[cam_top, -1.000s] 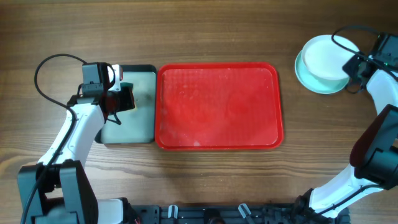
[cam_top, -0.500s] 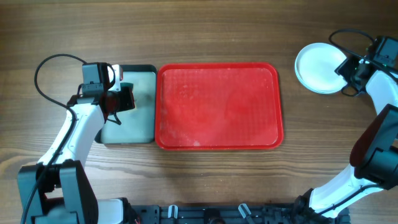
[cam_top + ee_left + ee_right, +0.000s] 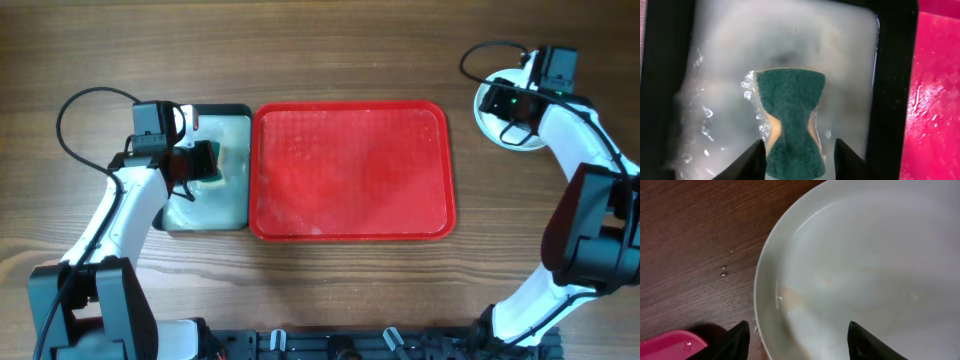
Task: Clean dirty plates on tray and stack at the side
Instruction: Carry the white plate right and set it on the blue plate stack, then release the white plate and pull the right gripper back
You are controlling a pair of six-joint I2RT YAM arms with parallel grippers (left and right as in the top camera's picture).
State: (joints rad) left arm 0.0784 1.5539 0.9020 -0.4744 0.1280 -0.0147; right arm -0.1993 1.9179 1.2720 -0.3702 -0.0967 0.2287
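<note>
Finishing tidily looks like the step in hand, since the large red rectangular plastic tray (image 3: 350,170) lies bare in the middle of the brown wooden desk (image 3: 350,50). Nearest, the left tool (image 3: 800,156) hangs over the small black-rimmed grey tray (image 3: 840,40). Its jaws are parted a little wider than the dark green hourglass-shaped sponge (image 3: 790,100), which lies between them in soapy water. A gap shows on one side, so I judge it grips nothing. It is best raised straight up, leaving the sponge flat. Farther off, toward the desk's far right corner and well apart from the red tray, the right tool (image 3: 802,342) hovers wide open and empty above the white round shallow plate (image 3: 865,255). Whether other plates lie under it cannot be told. That tool should lift vertically so neither finger catches the rim and shifts the plate.
</note>
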